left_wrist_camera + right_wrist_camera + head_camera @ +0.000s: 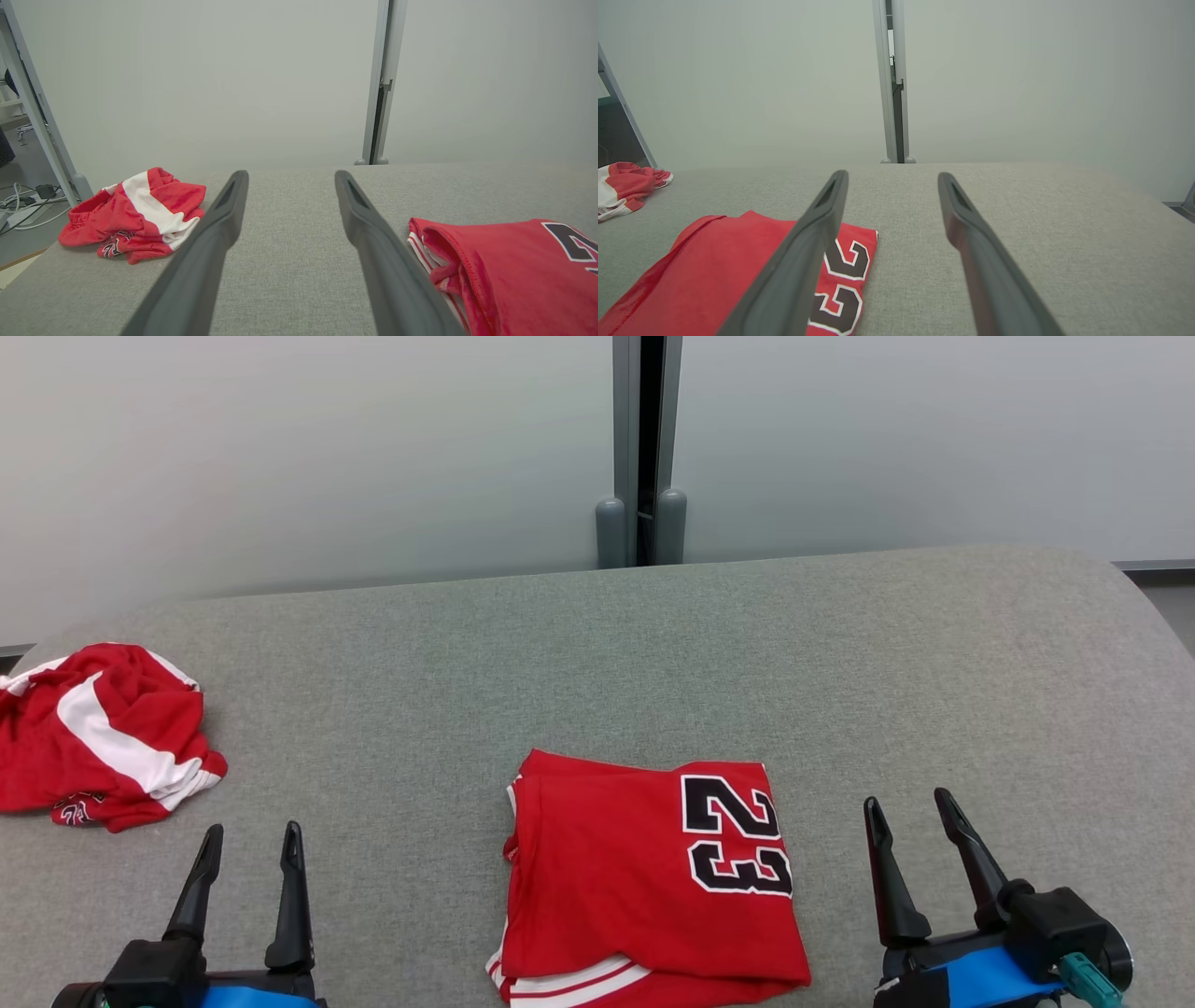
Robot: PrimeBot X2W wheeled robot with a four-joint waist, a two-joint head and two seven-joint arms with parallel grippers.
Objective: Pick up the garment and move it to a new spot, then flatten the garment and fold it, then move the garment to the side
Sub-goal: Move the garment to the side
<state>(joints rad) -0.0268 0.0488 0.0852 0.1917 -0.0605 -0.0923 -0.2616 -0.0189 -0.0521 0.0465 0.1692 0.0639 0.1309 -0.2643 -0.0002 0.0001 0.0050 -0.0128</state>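
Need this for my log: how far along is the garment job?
Done: the red jersey lies folded flat on the grey surface. In hand: nothing; the left gripper and right gripper sit open and empty either side of it. Remaining: moving the jersey aside. A crumpled red-and-white garment lies at the far left.

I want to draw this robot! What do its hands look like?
Each hand, the left gripper and the right gripper, has two long, dark grey fingers that narrow to pointy tips, with a slot near each tip. They grow from chunky black blocks with a bright blue band. A small teal plug sticks out beside the right one.
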